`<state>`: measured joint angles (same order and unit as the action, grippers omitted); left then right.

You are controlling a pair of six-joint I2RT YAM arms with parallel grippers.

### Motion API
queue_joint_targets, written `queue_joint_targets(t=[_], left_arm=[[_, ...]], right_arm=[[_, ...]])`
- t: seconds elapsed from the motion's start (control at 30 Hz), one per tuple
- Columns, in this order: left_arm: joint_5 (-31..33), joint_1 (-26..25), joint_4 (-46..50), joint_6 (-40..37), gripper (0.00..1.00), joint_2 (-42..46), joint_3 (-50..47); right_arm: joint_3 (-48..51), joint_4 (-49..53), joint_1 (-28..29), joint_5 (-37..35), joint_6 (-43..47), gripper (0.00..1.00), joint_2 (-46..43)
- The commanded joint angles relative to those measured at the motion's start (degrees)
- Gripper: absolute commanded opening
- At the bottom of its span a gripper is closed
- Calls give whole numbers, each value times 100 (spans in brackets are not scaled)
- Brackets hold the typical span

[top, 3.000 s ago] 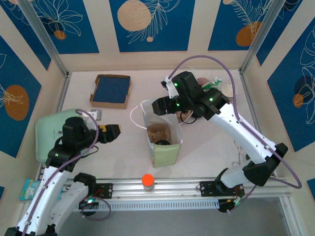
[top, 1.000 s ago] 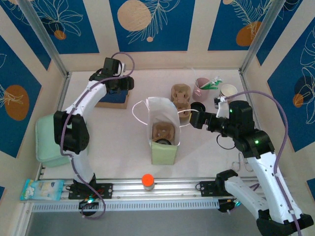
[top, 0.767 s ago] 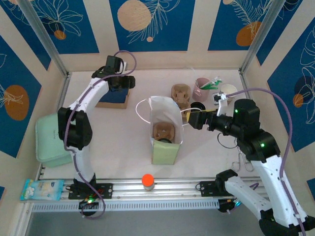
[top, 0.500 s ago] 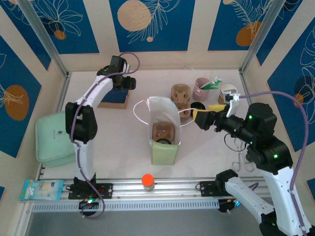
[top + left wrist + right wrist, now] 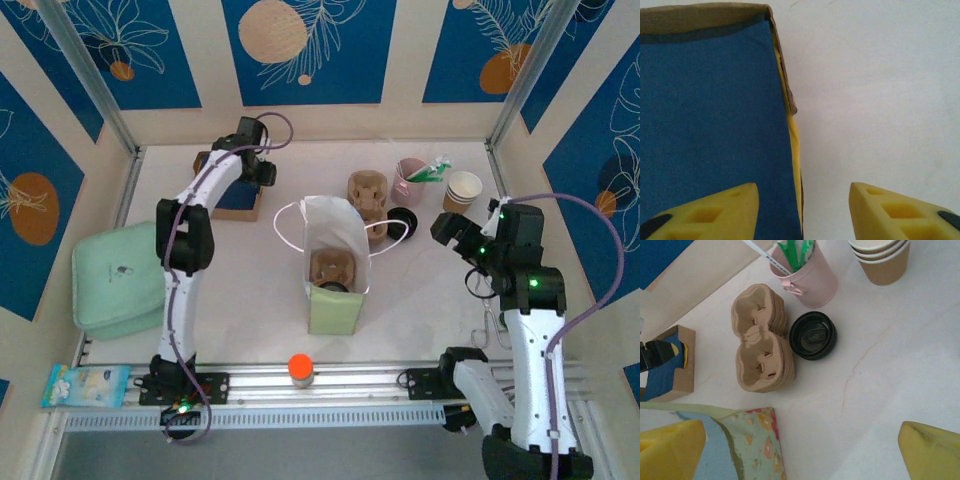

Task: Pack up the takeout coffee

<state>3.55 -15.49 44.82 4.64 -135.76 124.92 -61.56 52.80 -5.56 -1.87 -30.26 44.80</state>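
Far left, at the back of the table, find the left gripper (image 5: pixel 802 191) part open over the blue-lined box (image 5: pixel 710 110), with a finger either side of its right wall, clamping nothing. At centre, see the paper bag (image 5: pixel 338 300) upright, mouth open, with a cup carrier (image 5: pixel 328 268) inside. Just behind it, note stacked carriers (image 5: pixel 762 340), a black lid (image 5: pixel 813 335) and paper cups (image 5: pixel 882 260). Further right, see the right gripper (image 5: pixel 800 432) spread wide, empty.

Obstacles: upright bag (image 5: pixel 335 285) at table (image 5: pixel 250 290) centre; cup carriers (image 5: pixel 368 198), black lid (image 5: pixel 403 221), pink cup (image 5: pixel 408 182), paper cups (image 5: pixel 462 190) clustered just behind it, right of centre. Passable: bare strip left of bag.
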Motion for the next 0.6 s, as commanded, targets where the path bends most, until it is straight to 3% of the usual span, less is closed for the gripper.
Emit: queue_joint_targets(t=[0.0,0.57], left_arm=[[194,36,289,-176,47,-224,401],[391,38,458,-245,34,-862,1104]], right_arm=[[181,-180,-214,821,-101,99,-98],[605,-458,-235,1090,-94,100,-96]])
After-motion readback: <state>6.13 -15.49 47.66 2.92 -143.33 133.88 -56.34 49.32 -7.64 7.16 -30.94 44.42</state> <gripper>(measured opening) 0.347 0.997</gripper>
